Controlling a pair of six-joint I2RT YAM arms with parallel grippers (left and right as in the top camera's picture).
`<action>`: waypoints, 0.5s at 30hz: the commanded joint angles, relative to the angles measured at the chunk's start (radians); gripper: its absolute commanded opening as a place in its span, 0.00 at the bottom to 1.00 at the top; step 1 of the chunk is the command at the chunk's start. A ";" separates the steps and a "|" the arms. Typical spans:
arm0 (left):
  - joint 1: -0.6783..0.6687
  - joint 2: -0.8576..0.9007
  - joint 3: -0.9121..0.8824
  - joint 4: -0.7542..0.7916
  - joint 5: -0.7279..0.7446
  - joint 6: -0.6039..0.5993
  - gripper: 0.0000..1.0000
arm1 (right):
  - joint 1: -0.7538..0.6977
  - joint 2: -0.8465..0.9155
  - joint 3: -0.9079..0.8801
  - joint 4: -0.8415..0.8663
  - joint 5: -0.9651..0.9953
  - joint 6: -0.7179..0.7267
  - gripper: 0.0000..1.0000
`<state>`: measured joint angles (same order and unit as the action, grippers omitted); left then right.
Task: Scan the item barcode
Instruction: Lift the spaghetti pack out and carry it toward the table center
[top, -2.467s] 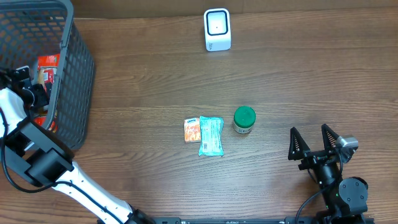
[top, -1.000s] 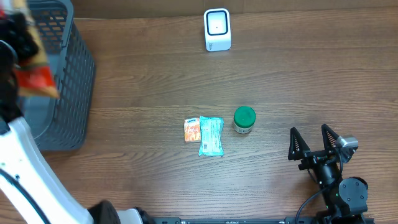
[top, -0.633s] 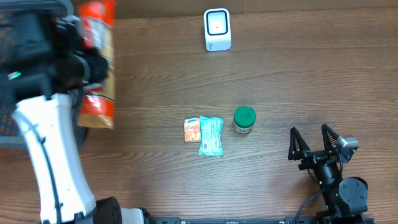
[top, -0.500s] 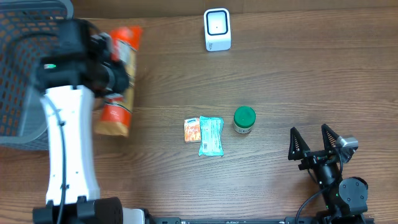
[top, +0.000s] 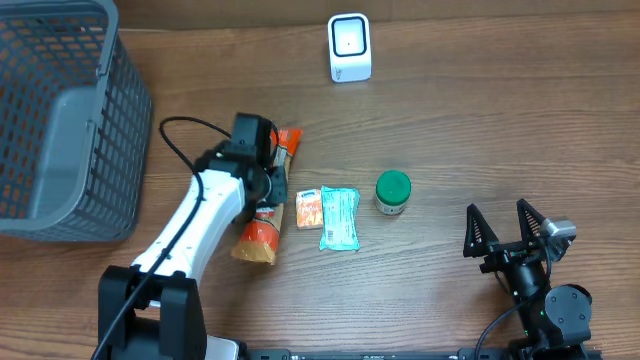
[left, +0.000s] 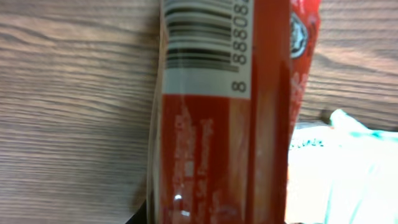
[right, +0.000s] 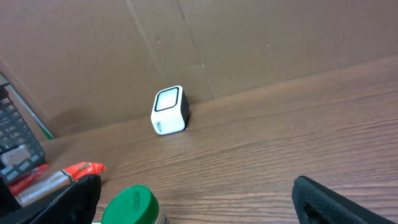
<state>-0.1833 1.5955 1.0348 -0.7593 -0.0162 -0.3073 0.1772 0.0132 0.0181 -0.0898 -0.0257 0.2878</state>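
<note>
The left gripper (top: 268, 185) is pinched nearly closed on a long orange-red snack bag (top: 256, 238), gripping it around the middle. The bag lies slanted over the table (top: 480, 120), with its upper end pointing toward the far edge and its lower end toward the near edge. In the left wrist view the bag (left: 211, 137) fills most of the frame, and its barcode (left: 199, 37) on a white panel faces that camera. Whether the bag's lower end touches the wood cannot be told. Just beside the bag, on its right, lies a small orange packet (top: 310, 208), with a teal packet (top: 339, 218) touching its right edge. A green-lidded jar (top: 392, 192) stands upright near them, a little further right. The white scanner (top: 349, 47) stands at the far edge of the table, well apart from the bag. The grey mesh basket (top: 125, 120) sits at the far left corner. The right gripper (top: 503, 230) rests near the right front of the table with its jaws spread wide and nothing between them. Its own camera looks across at the scanner (right: 169, 110) and the jar's lid (right: 132, 204).
</note>
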 joint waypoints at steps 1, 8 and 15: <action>-0.020 -0.030 -0.029 0.061 -0.043 -0.041 0.04 | -0.003 -0.005 -0.010 0.006 0.002 -0.006 1.00; -0.022 -0.030 -0.071 0.114 -0.035 -0.046 0.16 | -0.003 -0.005 -0.010 0.006 0.002 -0.006 1.00; -0.022 -0.029 -0.077 0.114 -0.031 -0.048 0.25 | -0.003 -0.005 -0.010 0.006 0.002 -0.006 1.00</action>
<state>-0.1970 1.5955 0.9577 -0.6567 -0.0399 -0.3412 0.1772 0.0132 0.0181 -0.0898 -0.0257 0.2878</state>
